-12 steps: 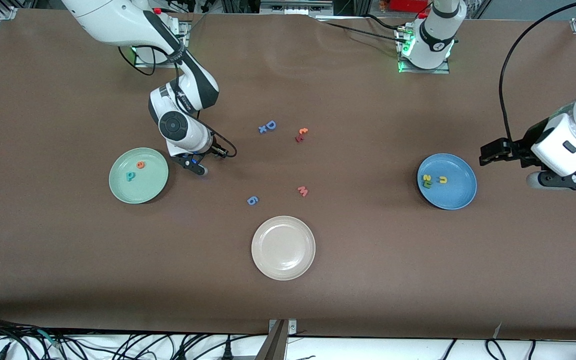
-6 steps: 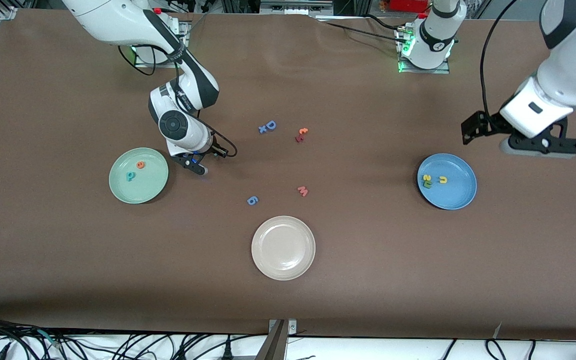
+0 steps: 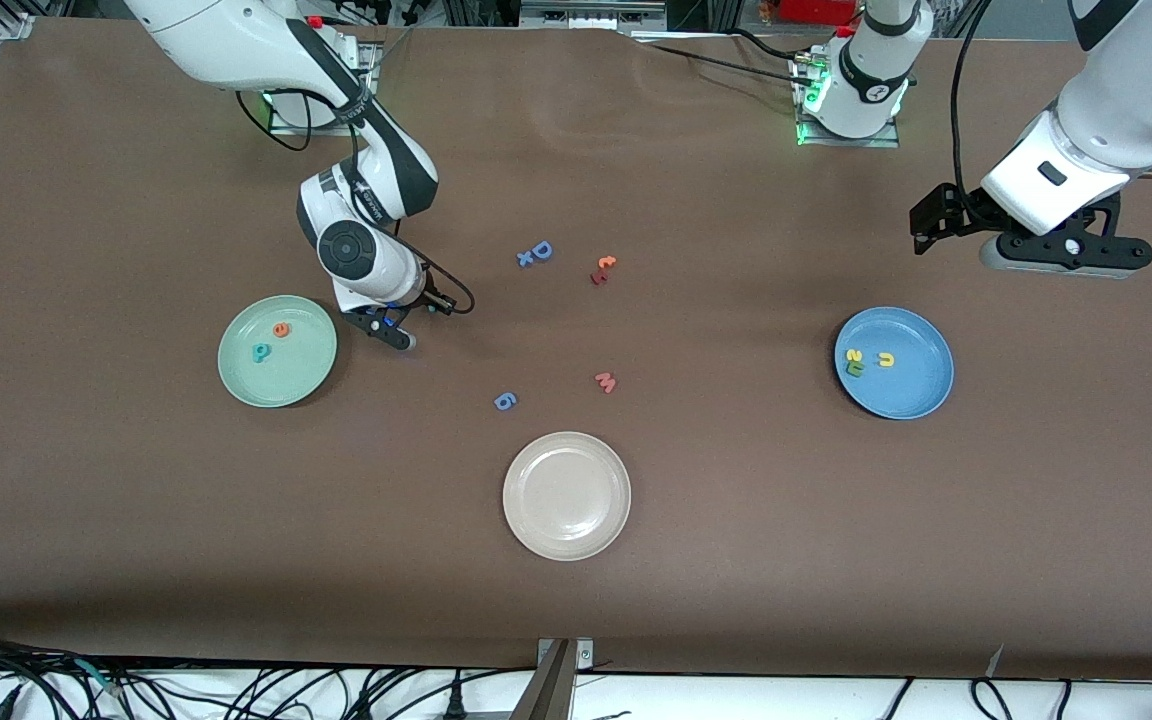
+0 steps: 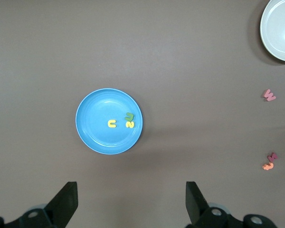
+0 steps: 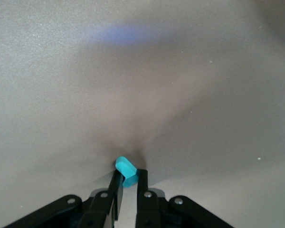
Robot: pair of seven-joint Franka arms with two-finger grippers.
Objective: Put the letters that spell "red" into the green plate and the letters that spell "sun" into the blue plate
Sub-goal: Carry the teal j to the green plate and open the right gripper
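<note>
Teal foam letter "r" (image 5: 125, 172) sits pinched between the right tool (image 3: 394, 335)'s fingers, which are closed tight on it, low at the table (image 3: 696, 560) just beside the green plate (image 3: 236, 380). Green plate holds the orange "e" (image 3: 281, 328) and teal "d" (image 3: 260, 352). Left tool (image 4: 130, 202) hangs with fingers spread fully, holding nothing, up over the table near the blue plate (image 3: 921, 390), toward the left arm's end. Blue plate holds yellow "2" (image 3: 854, 355), yellow "u" (image 3: 886, 360) and green "n" (image 3: 852, 369), the green one touching the "2".
</note>
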